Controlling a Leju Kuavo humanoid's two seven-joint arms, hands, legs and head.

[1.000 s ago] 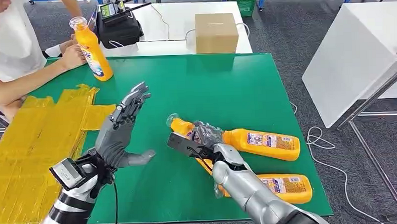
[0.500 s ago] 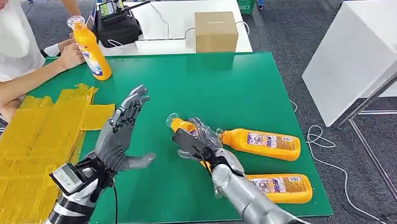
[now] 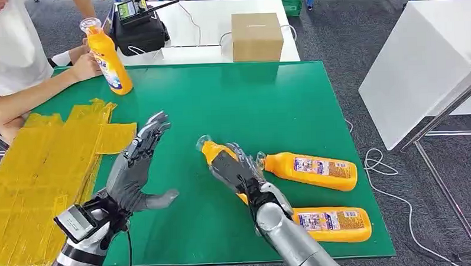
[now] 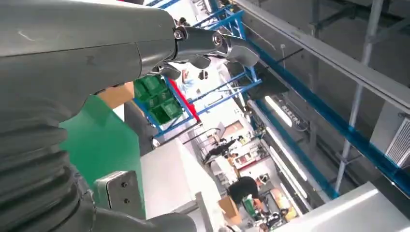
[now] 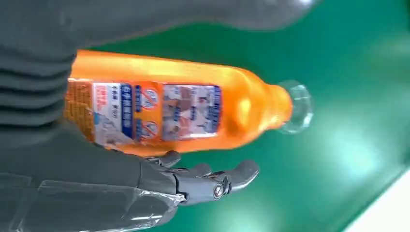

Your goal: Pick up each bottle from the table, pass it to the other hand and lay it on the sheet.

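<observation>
My right hand (image 3: 239, 171) is open around an orange bottle (image 3: 212, 151) on the middle of the green table (image 3: 250, 103), its clear cap pointing up and to the left. In the right wrist view the bottle (image 5: 193, 113) lies between the thumb and the fingers (image 5: 212, 176). My left hand (image 3: 134, 169) is open, palm toward the bottle, fingers spread, a short way to its left. Two more orange bottles lie on the table: one (image 3: 311, 170) just right of my right hand, another (image 3: 337, 224) near the front edge. The yellow sheet (image 3: 45, 169) covers the table's left side.
A person at the far left holds a fourth orange bottle (image 3: 107, 57) upright on the table's back corner. Behind the table stand a cardboard box (image 3: 257, 37) and a black device (image 3: 138, 30). A white table (image 3: 420, 61) is to the right.
My right hand has turned and moved around the bottle. My left hand has dropped a little and moved back toward me, still open.
</observation>
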